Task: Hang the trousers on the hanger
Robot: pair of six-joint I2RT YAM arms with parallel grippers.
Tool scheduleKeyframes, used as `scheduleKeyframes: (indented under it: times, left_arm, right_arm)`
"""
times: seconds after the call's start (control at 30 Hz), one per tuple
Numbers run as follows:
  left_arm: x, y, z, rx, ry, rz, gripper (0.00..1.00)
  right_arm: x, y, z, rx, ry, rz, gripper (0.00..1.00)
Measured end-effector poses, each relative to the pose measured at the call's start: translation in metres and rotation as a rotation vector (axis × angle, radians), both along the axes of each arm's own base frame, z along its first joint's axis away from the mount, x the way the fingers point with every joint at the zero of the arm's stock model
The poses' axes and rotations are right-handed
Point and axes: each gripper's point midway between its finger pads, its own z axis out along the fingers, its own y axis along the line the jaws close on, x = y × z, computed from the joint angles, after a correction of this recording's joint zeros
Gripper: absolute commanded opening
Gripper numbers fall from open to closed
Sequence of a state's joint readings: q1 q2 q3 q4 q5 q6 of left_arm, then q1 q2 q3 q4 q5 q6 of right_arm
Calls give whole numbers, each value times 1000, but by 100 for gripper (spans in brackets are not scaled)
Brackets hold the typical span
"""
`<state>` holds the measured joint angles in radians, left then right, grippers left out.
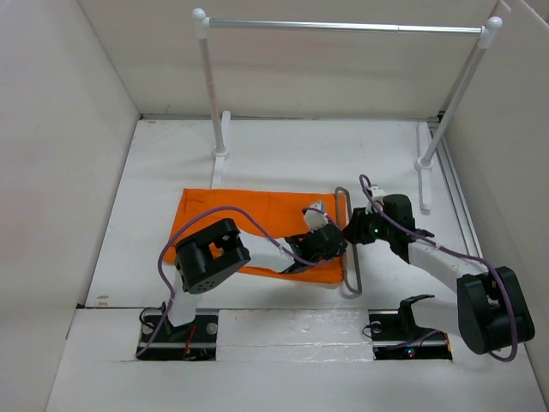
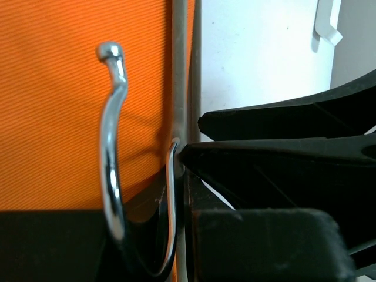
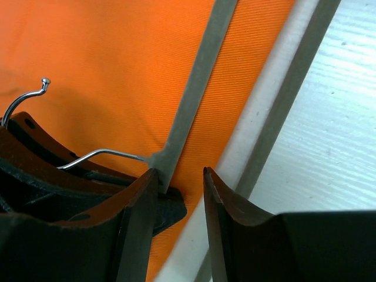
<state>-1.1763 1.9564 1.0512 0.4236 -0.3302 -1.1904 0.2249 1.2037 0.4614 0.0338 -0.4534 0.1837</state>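
The trousers (image 1: 232, 219) lay flat on the table, spreading out to the left of both grippers. The left gripper (image 2: 187, 154) was pinched tight on the hanger (image 3: 194, 100), just where its hook (image 2: 111, 158) joins. Close beside it, the right gripper (image 3: 180, 174) stood partly open, holding nothing, with one finger just beside the hanger's bar.

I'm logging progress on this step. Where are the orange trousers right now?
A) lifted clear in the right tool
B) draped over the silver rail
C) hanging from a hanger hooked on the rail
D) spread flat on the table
D: the trousers lie spread flat on the table, the hanger lies across their right edge, and the rail is bare.
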Motion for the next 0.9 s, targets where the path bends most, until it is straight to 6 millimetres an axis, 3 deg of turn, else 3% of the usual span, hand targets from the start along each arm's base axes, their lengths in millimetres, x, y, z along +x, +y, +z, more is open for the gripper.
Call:
scheduleKeyframes:
  times: [0.4,0.53,0.8,0.9]
  left_arm:
    - [0,19,-6,39,2,6,0]
    - [-1,16,-1,23,-8,-6,0]
    - [0,13,4,15,-20,-28,0]
    - [0,13,4,16,-20,-34,0]
  right_arm:
    - [2,14,-9,35,68,-76,40]
    - [0,9,-1,36,38,-127,36]
    - [1,-17,24,-6,-77,-258,38]
    - [2,-19,15,-22,-54,-263,38]
